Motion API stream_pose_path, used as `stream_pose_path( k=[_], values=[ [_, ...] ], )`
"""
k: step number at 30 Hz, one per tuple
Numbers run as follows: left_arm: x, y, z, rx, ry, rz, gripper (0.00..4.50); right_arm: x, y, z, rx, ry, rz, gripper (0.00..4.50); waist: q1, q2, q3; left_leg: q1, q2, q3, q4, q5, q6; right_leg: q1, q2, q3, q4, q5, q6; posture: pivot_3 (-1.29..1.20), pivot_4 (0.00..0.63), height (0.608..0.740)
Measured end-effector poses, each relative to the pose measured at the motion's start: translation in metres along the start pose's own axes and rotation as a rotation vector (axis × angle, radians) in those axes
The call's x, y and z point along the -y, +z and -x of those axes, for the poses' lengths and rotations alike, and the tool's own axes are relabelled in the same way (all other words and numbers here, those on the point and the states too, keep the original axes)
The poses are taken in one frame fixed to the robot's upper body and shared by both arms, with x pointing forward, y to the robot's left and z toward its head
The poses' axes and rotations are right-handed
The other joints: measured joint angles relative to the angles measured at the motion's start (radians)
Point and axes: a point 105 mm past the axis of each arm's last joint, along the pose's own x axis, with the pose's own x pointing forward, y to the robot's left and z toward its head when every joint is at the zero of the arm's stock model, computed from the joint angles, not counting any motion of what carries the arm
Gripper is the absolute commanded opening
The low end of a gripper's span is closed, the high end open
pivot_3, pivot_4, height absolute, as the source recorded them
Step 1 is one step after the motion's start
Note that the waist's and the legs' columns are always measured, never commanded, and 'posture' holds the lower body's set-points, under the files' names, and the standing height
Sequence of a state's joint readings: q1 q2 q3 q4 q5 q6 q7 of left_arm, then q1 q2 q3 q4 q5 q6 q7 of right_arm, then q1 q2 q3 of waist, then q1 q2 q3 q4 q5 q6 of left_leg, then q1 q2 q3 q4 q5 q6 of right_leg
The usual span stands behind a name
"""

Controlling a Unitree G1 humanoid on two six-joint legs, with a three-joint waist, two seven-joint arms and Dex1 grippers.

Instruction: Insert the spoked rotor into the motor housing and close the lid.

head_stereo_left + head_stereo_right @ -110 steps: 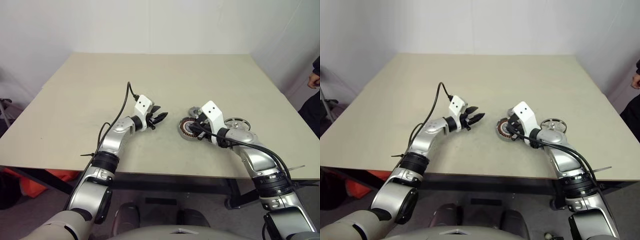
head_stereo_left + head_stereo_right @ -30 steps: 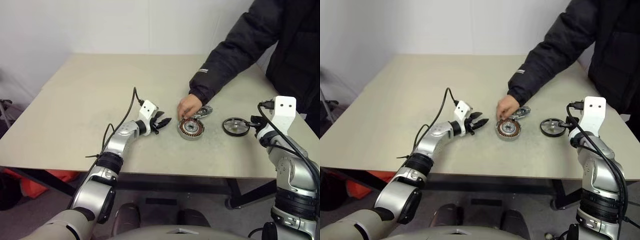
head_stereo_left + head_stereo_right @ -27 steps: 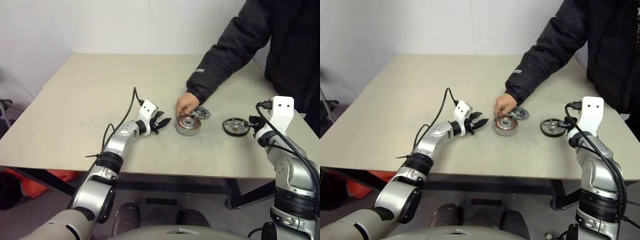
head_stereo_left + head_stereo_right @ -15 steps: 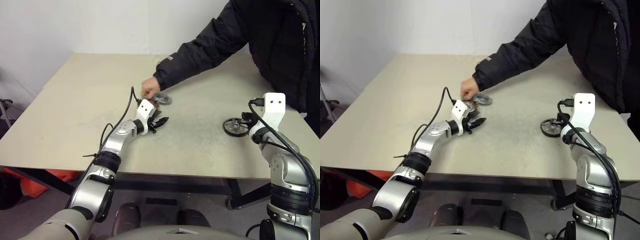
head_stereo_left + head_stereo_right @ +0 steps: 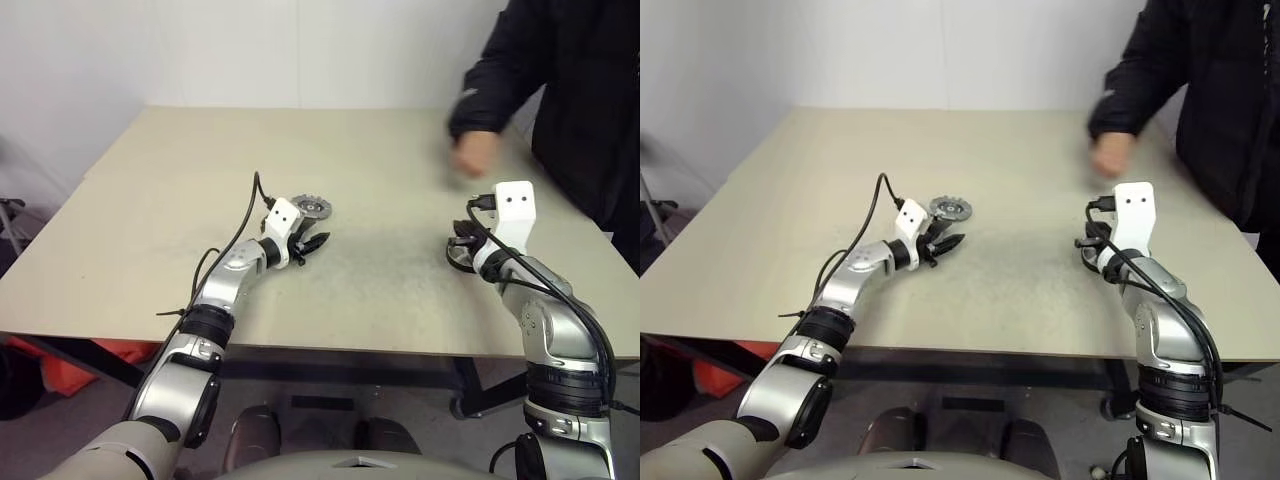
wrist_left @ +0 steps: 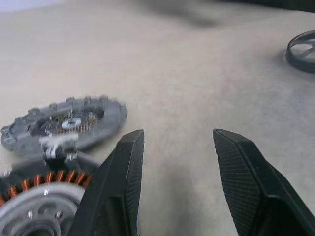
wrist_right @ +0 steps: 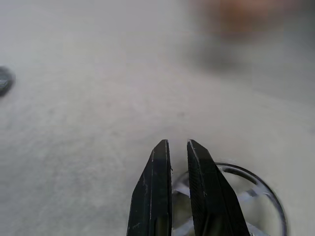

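From my seat, the left gripper [image 5: 318, 241] stands wide with nothing between its fingers, low over the table [image 5: 150, 200]. The motor housing [image 6: 34, 206] lies just beside it, cut off at the wrist picture's edge and hidden behind the wrist from the head. The lid [image 5: 311, 207] sits at about twelve o'clock of that gripper, touching the housing. Far over, the right gripper [image 7: 178, 147] is narrowed to a slit, holding nothing, above the spoked rotor [image 7: 231, 196], mostly covered by the wrist. At one o'clock, a person's hand [image 5: 473, 155] is blurred.
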State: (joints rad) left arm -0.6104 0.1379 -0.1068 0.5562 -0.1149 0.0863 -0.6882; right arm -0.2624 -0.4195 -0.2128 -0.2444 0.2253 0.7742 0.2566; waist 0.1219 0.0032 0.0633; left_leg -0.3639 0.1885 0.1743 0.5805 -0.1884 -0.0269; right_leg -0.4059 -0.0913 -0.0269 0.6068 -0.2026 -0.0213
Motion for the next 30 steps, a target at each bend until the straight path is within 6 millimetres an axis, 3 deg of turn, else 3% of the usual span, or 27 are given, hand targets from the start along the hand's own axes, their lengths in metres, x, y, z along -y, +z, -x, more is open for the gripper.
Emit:
stream_pose_path(
  k=[2, 6, 9, 16, 22, 29, 30],
  values=[
    [0.001, 0.006, 0.000, 0.017, -0.005, -0.014, 2.37, -0.012, 0.002, -0.001, 0.008, 0.075, 0.043, 0.61, 0.000, 0.000, 0.000, 0.000, 0.000, 0.000, 0.000, 0.000, 0.000, 0.000, 0.000, 0.000, 0.000, 0.000, 0.000, 0.00, 0.000, 0.740],
    [-0.003, 0.018, 0.006, 0.037, -0.002, -0.061, 2.37, -0.059, -0.006, 0.005, 0.004, 0.338, 0.188, 0.61, 0.000, 0.000, 0.000, 0.000, 0.001, 0.000, 0.000, -0.001, 0.001, 0.000, 0.000, 0.000, 0.000, 0.000, 0.000, 0.00, 0.000, 0.740],
    [-0.005, 0.028, 0.009, 0.056, -0.001, -0.103, 2.37, -0.079, -0.010, 0.008, 0.012, 0.451, 0.270, 0.61, 0.000, 0.000, 0.000, 0.000, 0.000, 0.000, 0.001, -0.001, 0.002, 0.000, 0.000, 0.000, 0.000, 0.000, 0.000, 0.00, 0.000, 0.740],
    [-0.018, 0.033, 0.026, 0.010, 0.031, -0.257, 2.37, -0.083, -0.020, -0.001, 0.006, 0.494, 0.459, 0.61, -0.002, 0.000, 0.000, 0.000, 0.001, 0.000, 0.001, -0.001, 0.002, 0.000, 0.001, 0.000, 0.000, 0.000, 0.000, 0.00, 0.000, 0.740],
    [-0.044, 0.028, 0.059, -0.144, 0.029, -0.506, 2.37, -0.089, -0.028, -0.005, 0.004, 0.524, 0.540, 0.61, -0.012, 0.000, 0.000, -0.001, 0.001, 0.000, 0.000, -0.001, 0.002, -0.001, 0.001, 0.000, 0.000, 0.000, 0.000, 0.00, 0.000, 0.740],
    [-0.043, 0.027, 0.078, -0.241, -0.158, -0.629, 2.37, -0.100, -0.022, -0.003, 0.036, 0.592, 0.576, 0.61, -0.016, 0.000, 0.000, -0.001, 0.001, 0.000, 0.001, -0.001, 0.001, -0.001, 0.001, 0.000, 0.001, 0.000, 0.000, 0.00, 0.000, 0.740],
    [-0.046, 0.029, 0.080, -0.251, -0.175, -0.646, 2.73, -0.100, -0.021, -0.002, 0.037, 0.601, 0.581, 0.62, -0.017, 0.000, 0.000, -0.001, 0.001, 0.000, 0.001, -0.001, 0.001, -0.001, 0.001, 0.000, 0.002, 0.000, 0.000, 0.00, 0.000, 0.740]
  ],
)
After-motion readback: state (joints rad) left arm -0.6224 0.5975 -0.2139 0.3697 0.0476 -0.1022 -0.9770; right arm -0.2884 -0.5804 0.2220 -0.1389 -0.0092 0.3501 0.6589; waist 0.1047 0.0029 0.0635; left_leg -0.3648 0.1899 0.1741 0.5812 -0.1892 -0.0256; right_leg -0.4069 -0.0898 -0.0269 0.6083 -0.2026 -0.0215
